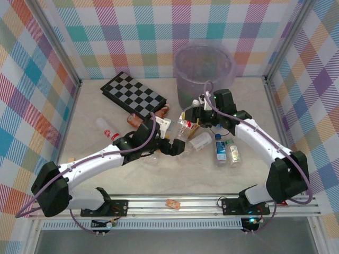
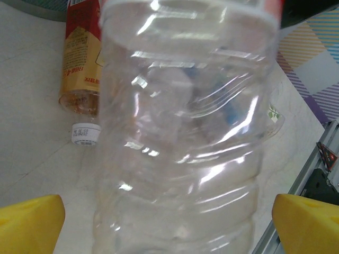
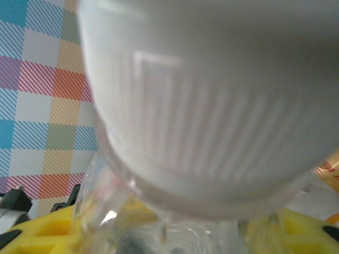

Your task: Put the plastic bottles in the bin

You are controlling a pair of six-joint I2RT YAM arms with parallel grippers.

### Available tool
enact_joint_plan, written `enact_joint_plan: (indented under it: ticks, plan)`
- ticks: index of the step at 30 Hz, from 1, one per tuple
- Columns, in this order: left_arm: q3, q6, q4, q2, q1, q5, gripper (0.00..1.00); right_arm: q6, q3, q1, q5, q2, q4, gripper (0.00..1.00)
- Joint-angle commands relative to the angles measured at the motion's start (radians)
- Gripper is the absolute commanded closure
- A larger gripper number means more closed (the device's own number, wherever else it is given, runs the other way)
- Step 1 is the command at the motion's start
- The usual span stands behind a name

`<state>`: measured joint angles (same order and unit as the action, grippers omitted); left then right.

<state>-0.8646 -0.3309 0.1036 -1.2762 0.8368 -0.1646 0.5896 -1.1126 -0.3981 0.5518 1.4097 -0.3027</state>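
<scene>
Top external: checkerboard (image 1: 133,96) beside bin (image 1: 186,87), bottles (image 1: 221,150) scattered in front.

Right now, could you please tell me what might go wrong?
The left gripper stands open around a clear bottle; closing could squirt it toward the red-labelled bottle beside it. The right gripper holds a white-capped bottle just below its cap; it might slip short of the bin.

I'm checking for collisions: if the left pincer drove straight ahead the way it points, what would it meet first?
Almost certainly the clear bottle, which sits close ahead between the open fingers of the left pincer.
</scene>
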Motion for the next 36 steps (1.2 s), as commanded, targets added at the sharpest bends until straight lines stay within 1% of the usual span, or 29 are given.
enact_joint_plan:
  ticks: [1,7,11,17,20,23,27,31,35,36]
  plan:
    - [-0.030,0.006,0.019,0.029,0.010,-0.018,0.00,-0.071,-0.077,0.018,-0.046,-0.056,-0.095,0.45]
    - [0.014,-0.011,0.011,0.082,0.010,0.014,0.00,-0.141,-0.203,0.065,-0.067,-0.100,-0.223,0.45]
    - [0.035,-0.011,0.007,0.117,0.011,0.024,0.00,-0.197,-0.314,0.098,-0.128,-0.112,-0.293,0.45]
    - [0.038,-0.020,0.045,0.120,0.010,0.066,0.00,-0.249,-0.461,0.136,-0.203,-0.101,-0.301,0.45]
    - [0.059,-0.043,0.056,0.138,0.010,0.108,0.00,-0.263,-0.525,0.161,-0.236,-0.085,-0.278,0.45]
    - [0.087,-0.069,0.073,0.169,0.010,0.152,0.00,-0.263,-0.577,0.190,-0.266,-0.055,-0.239,0.45]
    - [0.125,-0.097,0.085,0.211,0.010,0.162,0.00,-0.219,-0.624,0.246,-0.238,0.003,-0.135,0.46]
    - [0.145,-0.117,0.124,0.254,0.011,0.192,0.00,-0.172,-0.698,0.279,-0.259,0.105,-0.062,0.46]
    - [0.153,-0.133,0.165,0.302,0.010,0.225,0.00,-0.171,-0.813,0.286,-0.290,0.236,-0.059,0.46]
    - [0.154,-0.136,0.201,0.315,0.010,0.232,0.00,-0.172,-0.842,0.286,-0.293,0.268,-0.066,0.45]
